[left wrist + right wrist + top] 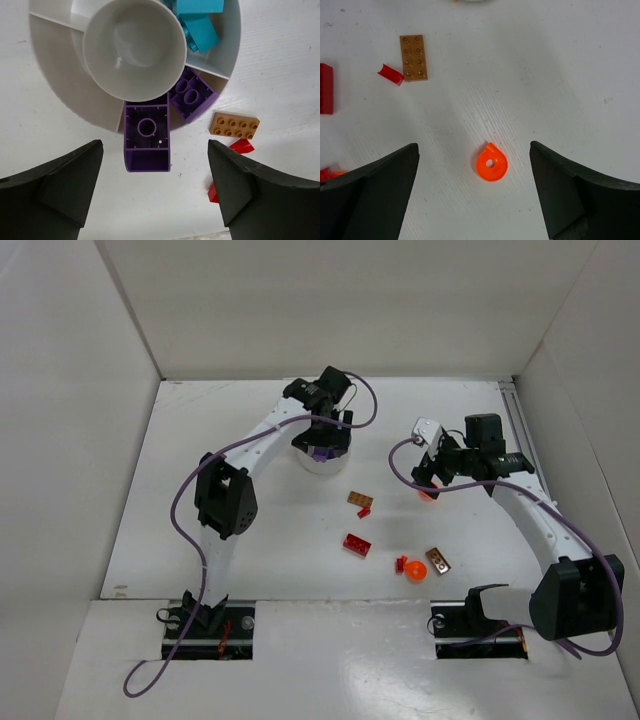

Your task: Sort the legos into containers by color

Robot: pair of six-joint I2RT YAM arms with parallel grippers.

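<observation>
Left claw (154, 160) stands wide, holding nothing. The purple brick (146, 137) lies between its fingers, propped on the dish (55, 85) rim ahead, half outside; it likely needs a nudge forward. Right claw (474, 147), wide and empty, hangs over 1 orange piece (491, 163); centre on it before closing. White worktop (560, 75), white walls (330, 300).

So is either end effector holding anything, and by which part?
Neither. The left end effector stands open, clear of the purple brick; the right end effector is open above the orange piece.
</observation>
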